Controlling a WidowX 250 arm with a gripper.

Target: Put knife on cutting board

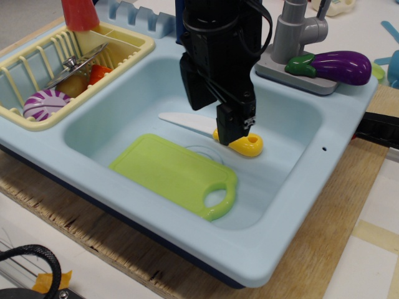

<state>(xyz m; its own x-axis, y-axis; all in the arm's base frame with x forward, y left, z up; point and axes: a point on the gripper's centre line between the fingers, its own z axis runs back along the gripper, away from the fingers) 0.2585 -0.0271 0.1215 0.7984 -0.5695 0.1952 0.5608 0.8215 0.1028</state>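
The knife (184, 122) lies on the sink floor, white blade pointing left, yellow handle (248, 145) to the right. The lime-green cutting board (168, 167) lies flat just in front of it, loop handle at the right front. My black gripper (215, 121) is over the joint of blade and handle. Its fingers are apart, one behind the knife and one (229, 129) at its front, hiding that part. The knife still rests on the sink floor, apart from the board.
All this sits in a light-blue toy sink (293, 187). A yellow dish rack (37, 118) with dishes and a metal utensil is at the left. A grey faucet (293, 28) and a purple eggplant (336, 65) are on the back right rim.
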